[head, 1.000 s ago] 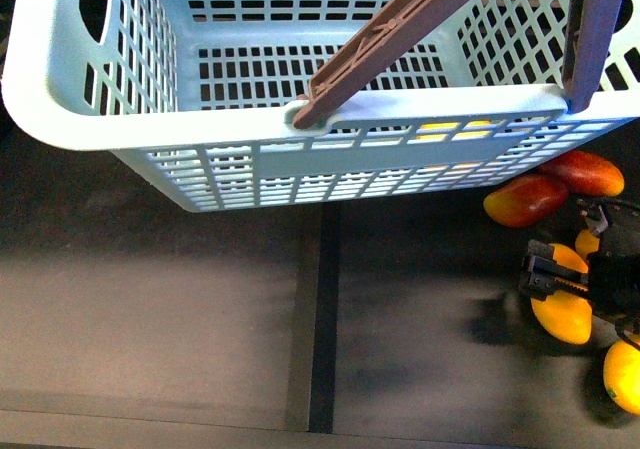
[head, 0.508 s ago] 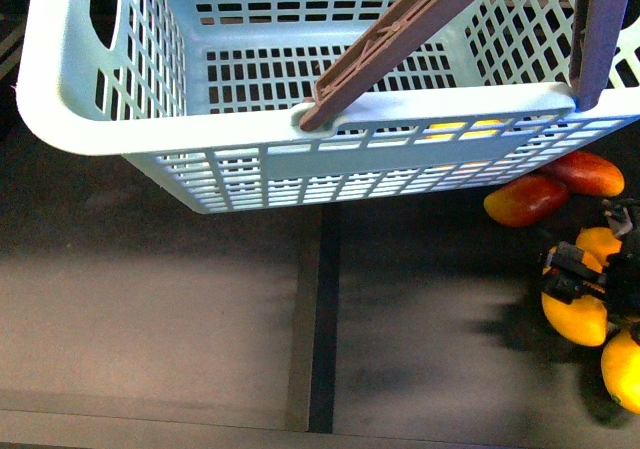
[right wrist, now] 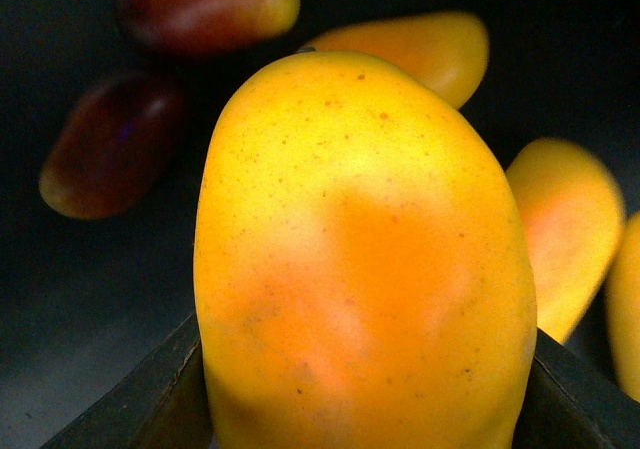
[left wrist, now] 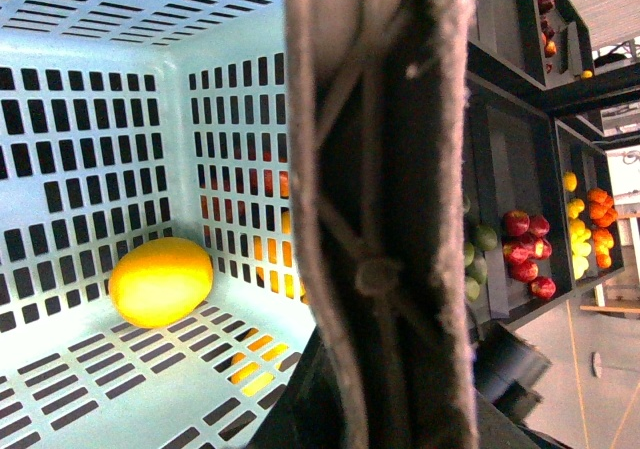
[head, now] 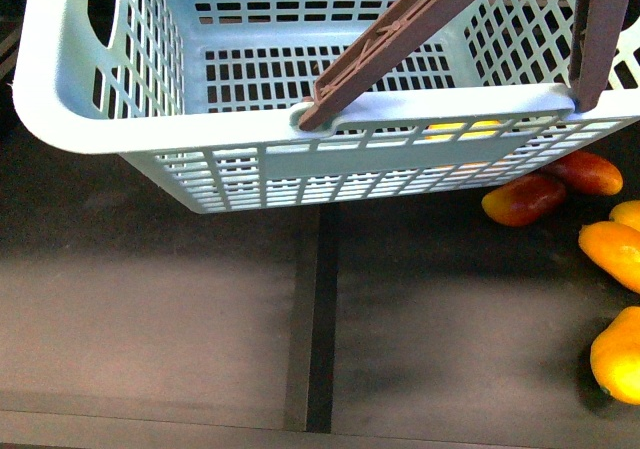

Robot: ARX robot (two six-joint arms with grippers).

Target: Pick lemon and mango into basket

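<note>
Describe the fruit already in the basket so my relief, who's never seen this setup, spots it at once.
Find the pale aqua basket, the slotted tub with brown handles. On its lattice floor, near a corner, lies the lemon. It is the only fruit seen inside: plump, oval, plain bright yellow, unlike the longer yellow-orange mangoes and red-blushed mangoes outside on the dark surface.

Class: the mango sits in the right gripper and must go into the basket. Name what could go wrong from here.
1. The mango is smooth and bulky, and the right gripper seems to hold it near one end, so it might slip out.
2. The brown handles cross the basket opening; the mango could knock one.
3. The lemon already lies inside; a dropped mango may strike it.
</note>
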